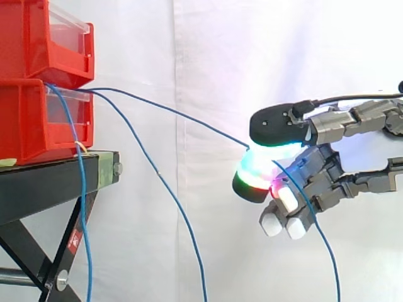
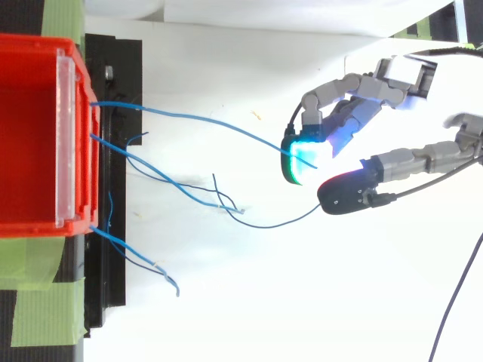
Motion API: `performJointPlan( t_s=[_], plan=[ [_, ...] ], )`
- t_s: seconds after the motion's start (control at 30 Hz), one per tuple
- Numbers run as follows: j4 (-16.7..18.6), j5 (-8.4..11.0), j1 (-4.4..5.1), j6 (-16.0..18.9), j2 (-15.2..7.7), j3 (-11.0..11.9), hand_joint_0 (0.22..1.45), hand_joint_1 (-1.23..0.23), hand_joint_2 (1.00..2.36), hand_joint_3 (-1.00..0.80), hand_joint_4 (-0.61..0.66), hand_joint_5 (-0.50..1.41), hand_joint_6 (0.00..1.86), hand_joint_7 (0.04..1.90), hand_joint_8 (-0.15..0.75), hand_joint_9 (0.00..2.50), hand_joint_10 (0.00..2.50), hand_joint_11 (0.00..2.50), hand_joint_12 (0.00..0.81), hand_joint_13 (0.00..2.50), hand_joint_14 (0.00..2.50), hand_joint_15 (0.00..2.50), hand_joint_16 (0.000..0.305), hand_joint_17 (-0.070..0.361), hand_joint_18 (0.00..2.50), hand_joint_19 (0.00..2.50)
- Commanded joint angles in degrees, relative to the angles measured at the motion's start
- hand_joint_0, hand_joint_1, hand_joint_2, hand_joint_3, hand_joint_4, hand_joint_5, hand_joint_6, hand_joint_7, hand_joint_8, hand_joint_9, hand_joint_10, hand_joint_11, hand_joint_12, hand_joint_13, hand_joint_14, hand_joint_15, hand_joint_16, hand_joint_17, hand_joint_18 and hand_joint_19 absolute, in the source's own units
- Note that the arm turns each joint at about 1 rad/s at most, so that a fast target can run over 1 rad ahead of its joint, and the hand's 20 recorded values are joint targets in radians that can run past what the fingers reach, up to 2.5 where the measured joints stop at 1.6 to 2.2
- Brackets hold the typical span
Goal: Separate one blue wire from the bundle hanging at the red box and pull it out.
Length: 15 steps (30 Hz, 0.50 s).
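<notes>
Three blue strands at least are coming out of the front of the lower red bin (image 1: 38, 126), which is sitting on the black stand (image 1: 44, 182) at far left with an upper bin (image 1: 31, 44) stacked on it. Closest in, the first strand (image 1: 81, 207) is dropping straight down past the stand's leg. Next along, a second loose wire (image 1: 157, 173) is sagging away in a long curve toward the bottom edge.

And here's the one that matters: the chosen blue wire (image 1: 170, 111) is running nearly straight from the bin mouth across open space, well apart from the other two, into the hand (image 1: 324, 170) at right. The hand is pinching it between two thick pads (image 1: 252, 179), one above and one below. The other fingers are curling underneath and holding nothing, and the wire's slack is trailing down beyond the pinch.

From above, the same wire (image 2: 204, 119) is leading to the hand (image 2: 355, 102), while its neighbours are hanging apart from each other nearer the bin.

What could go wrong from here? A wire this thin could slide through the pads if the far end is snagging inside the bin. A hard tug against such a snag could shift the bins on the stand. If strands are knotted inside, the neighbours could come along too.
</notes>
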Motion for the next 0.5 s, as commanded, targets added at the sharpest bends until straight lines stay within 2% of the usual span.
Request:
performJointPlan(
  t_s=[0.0, 0.17, 0.47],
  plan=[
    [4.8, 0.93, 0.49, -0.2, 0.0, 0.2, 0.61, -0.79, 1.03, -0.01, -0.11, -0.12, 0.79, 1.25, 0.282, 1.0, 0.02, 0.8, 0.375, 0.71, 0.02, 0.63, 0.046, 0.103, 0.58, 0.69],
    [8.3, 0.85, 0.49, -0.9, 0.0, 0.4, 0.61, -0.79, 1.03, -0.01, -0.11, -0.12, 0.79, 1.24, 0.285, 1.0, 0.02, 0.81, 0.374, 0.71, 0.02, 0.63, 0.046, 0.102, 0.58, 0.7],
    [8.2, 1.02, 0.49, -1.4, 0.0, 0.4, 0.61, -0.79, 1.03, -0.01, -0.11, -0.12, 0.79, 1.25, 0.283, 1.0, 0.02, 0.8, 0.374, 0.72, 0.02, 0.63, 0.045, 0.102, 0.58, 0.69]
  ],
)
